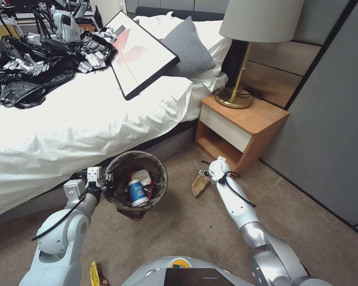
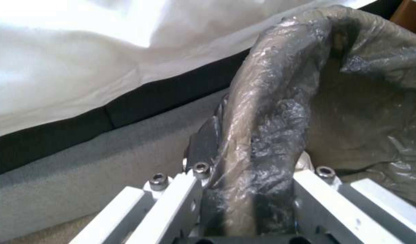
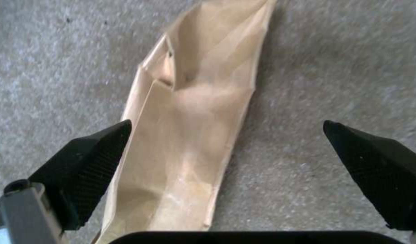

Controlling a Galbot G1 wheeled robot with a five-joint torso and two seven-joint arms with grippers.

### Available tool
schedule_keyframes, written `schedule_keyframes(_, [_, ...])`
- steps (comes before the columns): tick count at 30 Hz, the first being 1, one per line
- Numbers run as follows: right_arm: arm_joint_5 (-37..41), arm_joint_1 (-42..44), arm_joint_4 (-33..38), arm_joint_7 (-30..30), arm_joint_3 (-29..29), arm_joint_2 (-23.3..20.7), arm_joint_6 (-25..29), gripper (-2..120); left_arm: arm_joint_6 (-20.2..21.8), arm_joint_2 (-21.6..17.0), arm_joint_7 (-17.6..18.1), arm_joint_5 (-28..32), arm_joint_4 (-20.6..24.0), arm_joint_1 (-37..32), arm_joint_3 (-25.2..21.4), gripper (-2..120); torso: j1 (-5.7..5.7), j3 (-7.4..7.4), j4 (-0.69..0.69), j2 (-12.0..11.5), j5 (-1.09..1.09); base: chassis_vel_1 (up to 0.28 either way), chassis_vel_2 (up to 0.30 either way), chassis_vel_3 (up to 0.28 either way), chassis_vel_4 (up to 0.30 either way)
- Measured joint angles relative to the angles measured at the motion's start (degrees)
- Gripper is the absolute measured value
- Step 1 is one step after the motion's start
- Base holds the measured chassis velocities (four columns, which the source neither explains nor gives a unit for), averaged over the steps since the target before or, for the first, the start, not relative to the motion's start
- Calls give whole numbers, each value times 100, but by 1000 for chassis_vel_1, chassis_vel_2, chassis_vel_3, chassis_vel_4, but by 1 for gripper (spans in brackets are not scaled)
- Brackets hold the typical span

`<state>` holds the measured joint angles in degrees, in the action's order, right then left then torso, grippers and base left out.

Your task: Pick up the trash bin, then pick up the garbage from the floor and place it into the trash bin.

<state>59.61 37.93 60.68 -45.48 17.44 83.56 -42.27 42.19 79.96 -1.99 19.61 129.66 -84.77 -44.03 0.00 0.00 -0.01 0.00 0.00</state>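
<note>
Left gripper is clamped on the rim of the trash bin — the wrist view shows the bag-covered rim running between the fingers, pinched tight. The bin appears held just off the floor, close to the side of the bed, tilted slightly. Its dark liner bag is folded over the rim. Inside: a blue-white cup lying on its side, with crumpled red-white paper behind it.

Right gripper is down above the carpet in front of the nightstand, fingers spread wide. In the right wrist view the black fingertips straddle a flattened brown paper bag lying on the floor — one pad sits right at the bag's edge, the other is well off to the side over bare carpet. Cannot tell whether the near pad touches the paper. Bag is not gripped.

A yellow wrapper lies on the floor by the robot's base, near the left arm.
</note>
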Motion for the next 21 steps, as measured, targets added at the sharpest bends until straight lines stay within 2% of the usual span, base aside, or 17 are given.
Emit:
schedule_keyframes(9, [-285, 15, -266, 372, -109, 318, 105, 100, 0, -32, -23, 6, -3, 21, 6, 6, 0, 0, 2, 0, 0, 0, 0, 0, 0])
schedule_keyframes(21, [-556, -45, -585, 721, -134, 404, 203, 100, 0, -35, -42, 12, -12, 19, 10, 6, 0, 0, 1, 0, 0, 0, 0, 0, 0])
